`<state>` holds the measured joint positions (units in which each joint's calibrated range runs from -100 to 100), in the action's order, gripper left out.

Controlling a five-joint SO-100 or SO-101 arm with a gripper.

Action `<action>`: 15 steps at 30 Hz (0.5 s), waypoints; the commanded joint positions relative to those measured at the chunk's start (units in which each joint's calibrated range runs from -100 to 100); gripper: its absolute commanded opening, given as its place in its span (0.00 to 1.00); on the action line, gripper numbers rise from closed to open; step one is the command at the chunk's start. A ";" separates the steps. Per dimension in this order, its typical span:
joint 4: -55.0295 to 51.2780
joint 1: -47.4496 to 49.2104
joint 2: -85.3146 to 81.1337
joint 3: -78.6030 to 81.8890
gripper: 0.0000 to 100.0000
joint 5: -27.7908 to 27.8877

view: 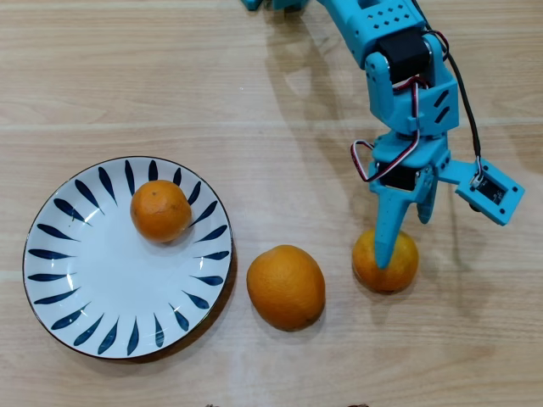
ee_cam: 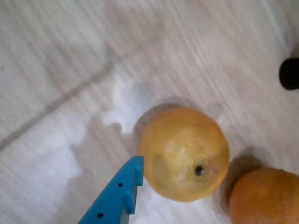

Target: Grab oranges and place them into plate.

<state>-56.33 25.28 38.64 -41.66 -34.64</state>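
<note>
Two oranges (view: 286, 287) are being carried by the wooden surface (view: 170, 85); the spread-open hand (view: 403, 242) is being held over the right one (view: 386, 261).

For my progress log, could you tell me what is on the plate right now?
One small orange sits on the plate, toward its upper right rim. The rest is white with dark blue marks; nothing covers it.

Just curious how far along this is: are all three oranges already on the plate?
No, in the overhead view only one small orange lies on the plate; the large orange and another small orange sit on the table.
</note>
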 commanded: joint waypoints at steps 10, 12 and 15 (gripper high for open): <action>3.69 -0.28 12.17 -10.36 0.41 -3.21; 3.60 -0.85 13.60 -11.63 0.41 -3.21; 3.09 -1.25 14.45 -11.90 0.41 -4.36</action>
<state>-53.66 25.20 53.45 -50.24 -37.66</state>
